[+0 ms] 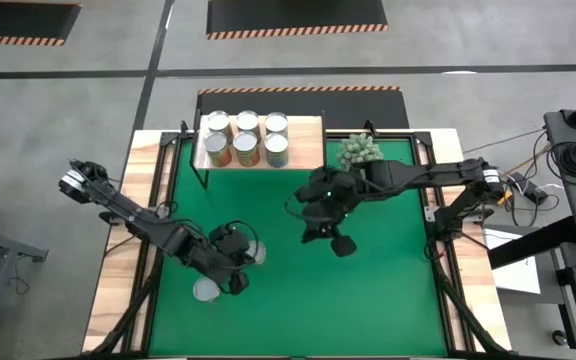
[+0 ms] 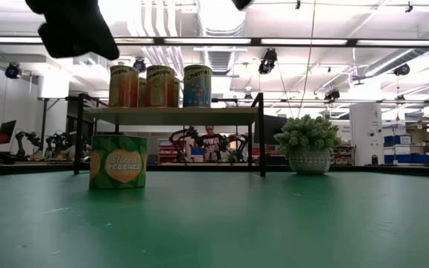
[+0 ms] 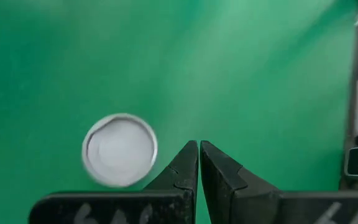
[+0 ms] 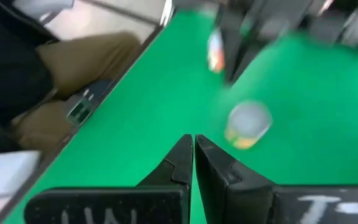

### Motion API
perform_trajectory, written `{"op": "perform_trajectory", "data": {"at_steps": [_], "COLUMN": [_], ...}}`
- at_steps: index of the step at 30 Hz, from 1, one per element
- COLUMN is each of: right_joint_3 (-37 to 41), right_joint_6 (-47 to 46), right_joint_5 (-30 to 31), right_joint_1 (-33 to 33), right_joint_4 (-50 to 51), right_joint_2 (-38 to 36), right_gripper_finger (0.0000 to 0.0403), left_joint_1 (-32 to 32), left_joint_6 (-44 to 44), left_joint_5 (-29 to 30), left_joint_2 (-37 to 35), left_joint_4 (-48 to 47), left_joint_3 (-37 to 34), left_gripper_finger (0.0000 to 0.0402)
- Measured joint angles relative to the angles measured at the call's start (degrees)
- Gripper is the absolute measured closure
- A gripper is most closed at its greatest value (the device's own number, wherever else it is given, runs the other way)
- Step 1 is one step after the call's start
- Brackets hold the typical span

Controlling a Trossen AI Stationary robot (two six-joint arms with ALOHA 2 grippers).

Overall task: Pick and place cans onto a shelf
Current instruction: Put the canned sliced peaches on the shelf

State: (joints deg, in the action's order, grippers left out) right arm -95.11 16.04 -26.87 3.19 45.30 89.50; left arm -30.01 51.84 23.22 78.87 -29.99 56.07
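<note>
Overhead, the left gripper (image 1: 236, 262) hung over the near-left part of the green mat (image 1: 388, 290), its fingers (image 3: 182, 171) pressed together with nothing between them. Just beside it, on the side toward the table's front edge, a can (image 1: 206, 290) stood upright with its silver lid up. Another silver lid (image 1: 255, 253) peeked out right next to that gripper, toward the table's middle, partly hidden by it; from table height this can showed a green label.

Over the middle of the mat the right gripper (image 1: 340, 243) was likewise clenched shut and empty, fingertips (image 4: 182, 158) meeting. Behind it and to the left, at the table's far edge, stood the wooden shelf (image 1: 308, 135) with six cans (image 1: 246, 139) in two rows on top. A small spiky potted plant (image 1: 359, 151) sat just behind the right arm, beside the shelf.
</note>
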Motion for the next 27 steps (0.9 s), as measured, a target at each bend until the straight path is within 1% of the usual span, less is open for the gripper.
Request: {"op": "perform_trajectory", "data": {"at_steps": [3, 6, 10, 11, 13, 15, 17, 22, 25, 27], "right_joint_3": [2.02, 5.11, 11.75, 13.75, 17.47, 20.99, 24.08, 30.82, 34.42, 36.60], "right_joint_6": [-1.72, -2.50, -4.80, -5.64, -7.24, -7.76, -8.26, -10.51, -10.52, -10.24], "right_joint_5": [0.00, -0.04, 0.17, 0.71, 3.68, 7.02, 8.86, 9.23, 9.47, 11.47], "right_joint_1": [1.58, 3.50, 6.31, 6.99, 8.46, 9.62, 10.17, 10.20, 10.21, 10.36], "right_joint_4": [4.36, 7.26, 4.42, 2.50, -1.37, -5.09, -9.02, -26.69, -37.22, -43.70], "right_joint_2": [0.10, 0.10, 0.08, 0.08, 0.06, 0.04, 0.04, -0.03, -0.03, -0.03], "right_gripper_finger": [0.0394, 0.0394, 0.0394, 0.0394, 0.0394, 0.0394, 0.0394, 0.0394, 0.0394, 0.0394], "left_joint_1": [-0.71, -1.65, -2.90, -3.20, -3.93, -4.67, -5.43, -7.05, -7.88, -8.27], "left_joint_6": [2.29, 2.41, 2.49, 2.50, 2.61, 2.86, 2.89, 2.54, 2.72, 2.94], "left_joint_5": [0.01, -0.06, -0.20, -0.23, -0.48, -1.20, -1.33, -1.28, -1.22, -1.17], "left_joint_2": [2.74, 5.85, 10.16, 11.18, 13.38, 15.32, 17.13, 21.04, 22.40, 23.09], "left_joint_4": [-6.16, -9.09, -11.60, -12.03, -13.65, -16.54, -19.84, -28.22, -31.00, -31.02], "left_joint_3": [4.56, 7.66, 10.95, 11.65, 13.47, 15.86, 18.56, 23.56, 24.31, 23.40], "left_gripper_finger": [0.0402, 0.0402, 0.0402, 0.0402, 0.0402, 0.0402, 0.0402, 0.0402, 0.0402, 0.0402]}}
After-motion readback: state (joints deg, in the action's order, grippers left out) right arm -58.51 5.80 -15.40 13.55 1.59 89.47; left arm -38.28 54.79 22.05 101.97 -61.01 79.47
